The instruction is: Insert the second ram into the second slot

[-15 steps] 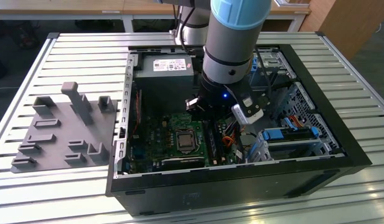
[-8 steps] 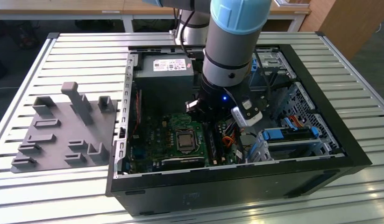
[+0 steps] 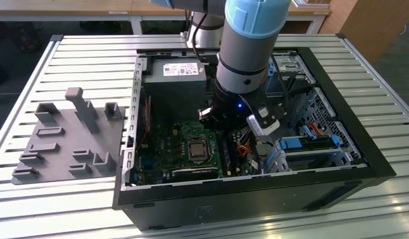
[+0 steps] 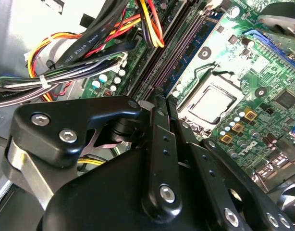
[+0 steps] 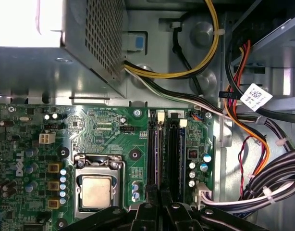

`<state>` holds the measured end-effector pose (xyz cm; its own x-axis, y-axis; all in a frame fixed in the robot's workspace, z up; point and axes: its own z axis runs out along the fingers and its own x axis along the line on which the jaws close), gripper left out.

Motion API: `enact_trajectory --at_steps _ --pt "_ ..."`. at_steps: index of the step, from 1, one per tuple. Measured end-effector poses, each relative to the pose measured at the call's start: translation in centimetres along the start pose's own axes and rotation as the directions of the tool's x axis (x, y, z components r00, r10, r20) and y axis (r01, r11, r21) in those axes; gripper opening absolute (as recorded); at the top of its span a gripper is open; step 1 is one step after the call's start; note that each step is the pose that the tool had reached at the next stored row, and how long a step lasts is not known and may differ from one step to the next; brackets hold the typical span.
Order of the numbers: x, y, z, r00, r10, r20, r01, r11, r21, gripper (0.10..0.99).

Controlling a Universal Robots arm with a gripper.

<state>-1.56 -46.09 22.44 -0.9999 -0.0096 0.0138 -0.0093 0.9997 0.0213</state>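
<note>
Claw (image 5: 159,211) low inside the computer case (image 3: 363,149), right over the memory slots (image 5: 162,149) — clenched, but cannot tell whether the second ram sits between its tips — a thin, stiff, light board, probably fragile, best pinched by its long edges, never the chips.

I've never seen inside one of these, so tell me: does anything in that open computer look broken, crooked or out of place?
Nothing stands out. The green circuit board looks intact, the memory slots run straight and parallel, and the cables are bundled off to one side. The gripper sits just over the slots.
</note>
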Motion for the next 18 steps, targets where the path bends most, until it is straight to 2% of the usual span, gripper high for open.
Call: enact_trajectory --at_steps 18 --pt "-0.05 -0.03 0.46 1.0 0.0 -0.0066 0.0 1.0 0.0 0.137"
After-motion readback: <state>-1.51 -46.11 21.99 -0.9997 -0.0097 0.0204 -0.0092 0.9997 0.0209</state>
